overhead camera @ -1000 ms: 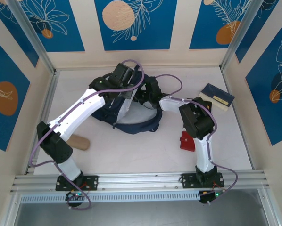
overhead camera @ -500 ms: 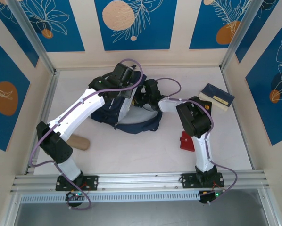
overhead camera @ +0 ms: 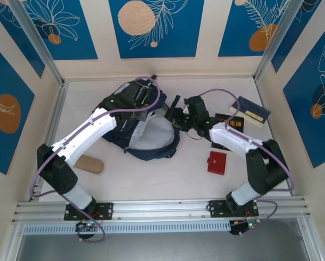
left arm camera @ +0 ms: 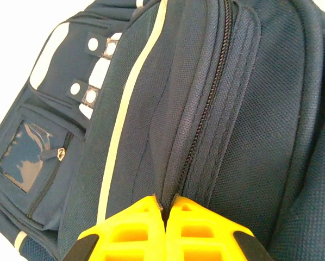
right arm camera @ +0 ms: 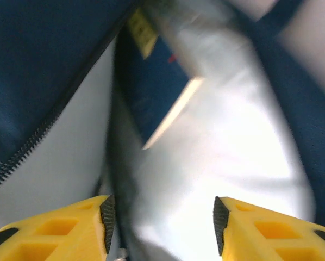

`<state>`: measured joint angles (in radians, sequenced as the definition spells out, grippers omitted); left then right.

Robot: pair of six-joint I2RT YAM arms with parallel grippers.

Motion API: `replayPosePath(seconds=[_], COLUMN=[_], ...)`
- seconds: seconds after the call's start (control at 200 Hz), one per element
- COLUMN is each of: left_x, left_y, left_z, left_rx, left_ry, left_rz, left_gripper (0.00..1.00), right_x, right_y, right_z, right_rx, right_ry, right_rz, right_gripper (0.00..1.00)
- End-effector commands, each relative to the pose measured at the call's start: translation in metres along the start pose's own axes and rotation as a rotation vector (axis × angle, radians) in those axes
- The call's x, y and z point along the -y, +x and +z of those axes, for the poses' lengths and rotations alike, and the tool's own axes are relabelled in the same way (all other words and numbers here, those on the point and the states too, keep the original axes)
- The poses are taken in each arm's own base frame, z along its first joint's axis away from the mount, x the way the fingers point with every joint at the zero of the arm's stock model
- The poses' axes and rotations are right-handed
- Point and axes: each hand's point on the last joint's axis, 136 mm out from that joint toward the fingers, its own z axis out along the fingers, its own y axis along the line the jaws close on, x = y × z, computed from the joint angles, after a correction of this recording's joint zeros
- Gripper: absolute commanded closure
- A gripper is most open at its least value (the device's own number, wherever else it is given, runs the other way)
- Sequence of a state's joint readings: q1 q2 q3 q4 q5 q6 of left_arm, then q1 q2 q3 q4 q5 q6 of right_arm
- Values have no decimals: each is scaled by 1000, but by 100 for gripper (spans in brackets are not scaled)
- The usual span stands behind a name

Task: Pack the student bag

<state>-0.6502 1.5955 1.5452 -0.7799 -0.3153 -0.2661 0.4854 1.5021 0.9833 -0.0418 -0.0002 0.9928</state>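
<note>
The student bag [overhead camera: 146, 142], dark navy with pale stripes, lies at mid-table with its mouth gaping and the grey lining showing. My left gripper [overhead camera: 148, 103] is shut on the bag's upper edge. In the left wrist view its yellow fingers [left arm camera: 167, 205] pinch a fold of the navy fabric [left arm camera: 249, 109] right beside the zipper. My right gripper [overhead camera: 175, 116] stands open at the right rim of the mouth. In the right wrist view its jaws [right arm camera: 162, 228] are well apart, with nothing between them, over the pale lining [right arm camera: 233, 141]. A navy flat thing [right arm camera: 151, 92] lies inside.
A navy booklet with a gold label [overhead camera: 251, 110] rests on a cream book at the right wall, and another [overhead camera: 231, 123] lies by my right forearm. A red wallet [overhead camera: 217, 162] sits near the front right. A tan oblong [overhead camera: 89, 163] lies front left.
My right gripper has opened and drawn back to the bag's right rim, the arm swinging low and to the right. The bag shifted slightly. The left gripper stays shut on the bag.
</note>
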Motion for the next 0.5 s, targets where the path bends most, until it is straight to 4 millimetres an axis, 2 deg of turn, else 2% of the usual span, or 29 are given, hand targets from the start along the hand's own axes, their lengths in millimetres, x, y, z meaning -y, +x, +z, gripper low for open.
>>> replayPosePath(seconds=[0.0, 0.075, 0.095, 0.185, 0.305, 0.42, 0.495], left_x=[-7, -8, -8, -10, -11, -14, -11], left_y=[5, 25, 30, 47, 57, 57, 56], left_z=[-8, -3, -2, 3, 8, 9, 10], left_rx=[22, -20, -27, -47, -47, -44, -40], left_ry=[22, 28, 28, 26, 25, 9, 24], left_rz=[-6, -6, -12, -54, -124, -166, -170], left_gripper=[100, 100, 97, 69, 37, 20, 12], right_x=[82, 117, 126, 163, 202, 242, 261], right_y=[-33, -54, -59, -76, -91, -99, -102], right_z=[-41, -67, -73, -96, -114, -137, -150], right_rx=[149, 198, 205, 215, 195, 211, 230], right_ry=[352, 474, 497, 590, 657, 805, 880], right_rz=[-105, -88, -82, -21, 64, 137, 154], right_gripper=[45, 39, 38, 31, 26, 21, 18])
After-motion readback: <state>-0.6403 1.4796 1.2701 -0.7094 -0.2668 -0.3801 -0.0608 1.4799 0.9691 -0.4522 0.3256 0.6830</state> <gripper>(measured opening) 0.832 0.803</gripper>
